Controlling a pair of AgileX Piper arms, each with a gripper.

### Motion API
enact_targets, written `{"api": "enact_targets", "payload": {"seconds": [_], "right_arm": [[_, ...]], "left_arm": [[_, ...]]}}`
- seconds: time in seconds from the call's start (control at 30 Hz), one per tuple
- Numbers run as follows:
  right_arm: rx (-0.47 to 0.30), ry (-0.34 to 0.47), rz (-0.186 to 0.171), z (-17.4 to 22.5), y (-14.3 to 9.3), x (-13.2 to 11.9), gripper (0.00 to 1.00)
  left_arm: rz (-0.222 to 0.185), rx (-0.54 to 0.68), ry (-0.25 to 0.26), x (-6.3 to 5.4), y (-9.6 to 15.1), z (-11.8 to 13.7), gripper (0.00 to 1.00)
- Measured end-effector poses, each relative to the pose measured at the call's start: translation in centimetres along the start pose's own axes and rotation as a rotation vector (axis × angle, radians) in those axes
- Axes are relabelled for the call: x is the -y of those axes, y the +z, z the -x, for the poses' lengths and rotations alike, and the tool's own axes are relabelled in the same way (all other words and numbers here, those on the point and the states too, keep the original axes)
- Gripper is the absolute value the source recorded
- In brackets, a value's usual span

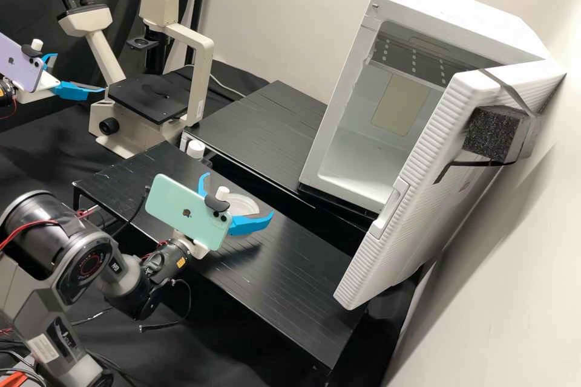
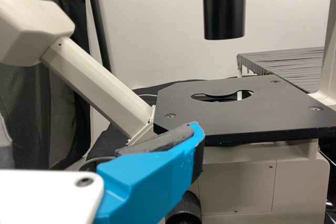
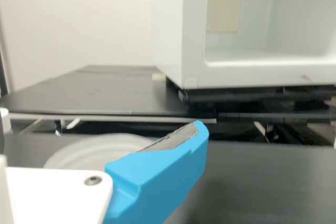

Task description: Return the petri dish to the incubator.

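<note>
Your right end effector (image 1: 240, 195) is the nearer one; its fingers stand apart, and the petri dish (image 1: 244, 205) lies near the gap between them.

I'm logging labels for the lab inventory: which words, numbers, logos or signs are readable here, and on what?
No words or numbers are legible.
Mint phone: logo only.
Purple phone: logo only.
Right arm, white sticker: print too small.
Right arm, orange label: too small.
Incubator door, reddish label: too small.
</note>
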Motion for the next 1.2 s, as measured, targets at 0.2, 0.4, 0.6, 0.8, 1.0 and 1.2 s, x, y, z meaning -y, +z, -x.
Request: {"api": "enact_targets", "payload": {"seconds": [0.2,0.4,0.6,0.8,1.0,1.2], "right_arm": [[0.045,-0.024,0.008,0.3,1.1,0.3,1.0],[0.063,-0.041,0.004,0.3,1.5,0.7,1.0],[0.056,-0.081,0.007,0.2,1.4,1.5,1.0],[0.046,-0.087,0.008,0.1,1.4,1.9,0.0],[0.042,-0.081,0.029,0.0,1.4,1.9,0.0],[0.04,-0.08,0.028,0.0,1.4,2.0,0.0]], "left_arm": [[0.0,0.0,0.0,0.0,0.0,0.0,1.0],[0.0,0.0,0.0,0.0,0.0,0.0,1.0],[0.0,0.0,0.0,0.0,0.0,0.0,1.0],[0.0,0.0,0.0,0.0,0.0,0.0,1.0],[0.0,0.0,0.0,0.0,0.0,0.0,1.0],[0.0,0.0,0.0,0.0,0.0,0.0,1.0]]}}
